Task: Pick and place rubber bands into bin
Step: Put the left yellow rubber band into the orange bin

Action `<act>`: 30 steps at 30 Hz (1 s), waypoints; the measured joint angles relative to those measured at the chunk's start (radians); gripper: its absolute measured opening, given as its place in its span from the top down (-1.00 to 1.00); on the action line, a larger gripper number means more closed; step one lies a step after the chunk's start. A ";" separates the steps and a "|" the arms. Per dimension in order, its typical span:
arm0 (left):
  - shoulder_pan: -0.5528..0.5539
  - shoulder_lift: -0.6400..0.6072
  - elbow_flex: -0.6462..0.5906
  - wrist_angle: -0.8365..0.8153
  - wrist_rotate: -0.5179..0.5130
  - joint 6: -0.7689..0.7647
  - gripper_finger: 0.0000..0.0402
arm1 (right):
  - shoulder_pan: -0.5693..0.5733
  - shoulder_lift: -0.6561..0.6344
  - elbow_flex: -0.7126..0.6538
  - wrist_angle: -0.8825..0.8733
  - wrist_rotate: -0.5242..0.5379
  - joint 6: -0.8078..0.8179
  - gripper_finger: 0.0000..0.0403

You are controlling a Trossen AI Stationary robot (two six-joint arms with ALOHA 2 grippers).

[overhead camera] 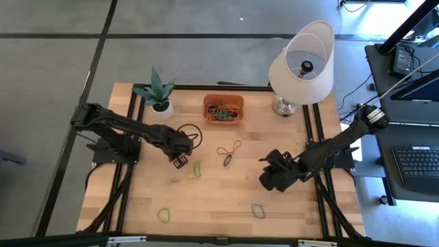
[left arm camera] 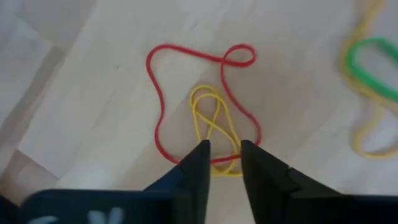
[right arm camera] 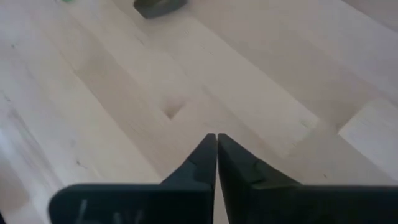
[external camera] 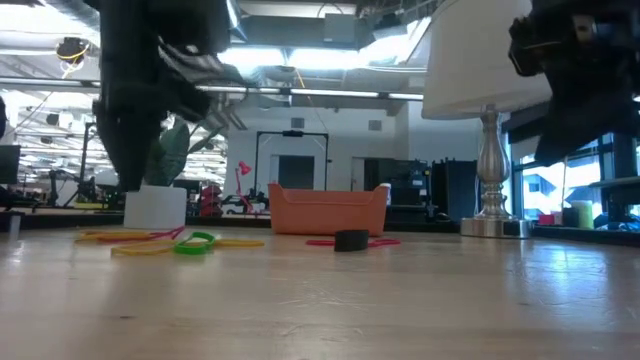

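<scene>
left pincer (left arm camera: 222,154): right in front of my left wrist cam, fingers a narrow gap apart, tips still well above the wood over a little tangle. Not gripping anything yet as far as I can tell, the bands just pass under the gap.

red band (left arm camera: 163,93): big wobbly loop lying flat with a small twist at its far end, my tips hover above its near edge.

yellow band (left arm camera: 211,118): smaller, doubled up inside the red one, also running under my tips.

how they'll handle: my guess, basically weightless, floppy, a bit grippy. They lie so flat that the tips need to press to the wood and pinch. Best spot is where red and yellow cross below my tips, might get both at once. Could snag or spring off.

green band (left arm camera: 367,62): off to the side, lying over another yellow loop, apart from my tangle.

right pincer (right arm camera: 216,152): fingers pressed together, holding nothing, well above bare wood. On the overhead it hangs (overhead camera: 269,180) over the right part of the surface (overhead camera: 206,206).

other strays: a dark twisted one mid-surface (overhead camera: 229,152), green ones toward the front (overhead camera: 164,215) (overhead camera: 258,210).

bin (overhead camera: 223,109): orange tray at the back between the plant pot (overhead camera: 162,107) and the lamp (overhead camera: 302,65), already a pile of bands in it.
</scene>
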 joint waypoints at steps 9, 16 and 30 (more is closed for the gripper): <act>0.003 0.169 0.000 0.000 0.010 -0.033 0.37 | 0.000 -0.001 -0.011 0.002 -0.002 -0.023 0.91; 0.004 0.253 0.001 0.004 -0.003 -0.058 0.51 | 0.000 0.000 -0.011 0.014 -0.003 -0.023 0.91; 0.015 0.177 0.018 -0.020 0.040 -0.110 0.99 | 0.000 0.000 -0.011 0.024 -0.003 -0.027 0.93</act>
